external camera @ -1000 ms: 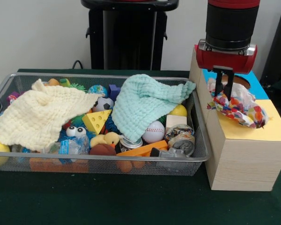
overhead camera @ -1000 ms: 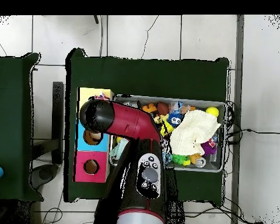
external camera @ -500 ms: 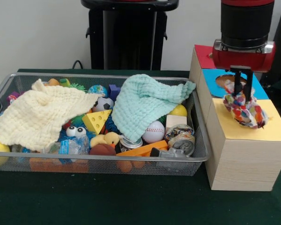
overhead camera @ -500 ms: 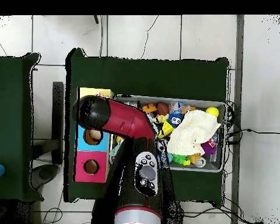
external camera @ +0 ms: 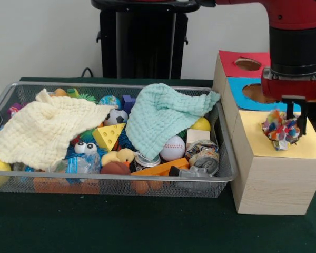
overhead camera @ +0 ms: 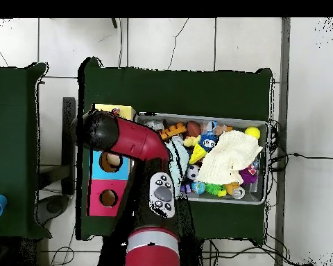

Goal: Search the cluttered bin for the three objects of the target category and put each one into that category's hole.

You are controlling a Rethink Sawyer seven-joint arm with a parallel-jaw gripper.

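Observation:
The wire mesh bin (external camera: pixel 121 179) holds a cream waffle cloth (external camera: pixel 42 129) on the left and a mint-green waffle cloth (external camera: pixel 166 118) draped to the right, both on top of the toys. My gripper (external camera: pixel 296 124) hangs over the yellow top of the largest wooden box (external camera: pixel 274 179). It is shut on the white dotted cloth (external camera: pixel 278 129), which is bunched low against the yellow paper. The hole is hidden under the cloth. In the overhead view the arm (overhead camera: pixel 127 138) covers the gripper; the bin (overhead camera: pixel 266 163) and the cream cloth (overhead camera: pixel 228 156) show.
The blue-topped box's hole (external camera: pixel 255 90) and the red-topped box's hole (external camera: pixel 247 64) lie behind the yellow one. The bin also holds a fuzzy blue toy with eyes (external camera: pixel 84 148), a baseball (external camera: pixel 173 148), a cheese wedge (external camera: pixel 108 136), cans (external camera: pixel 204 156) and balls.
The gripper has moved right in the front view, from the blue-topped box to over the yellow top. The dotted cloth went with it and now hangs lower and more bunched.

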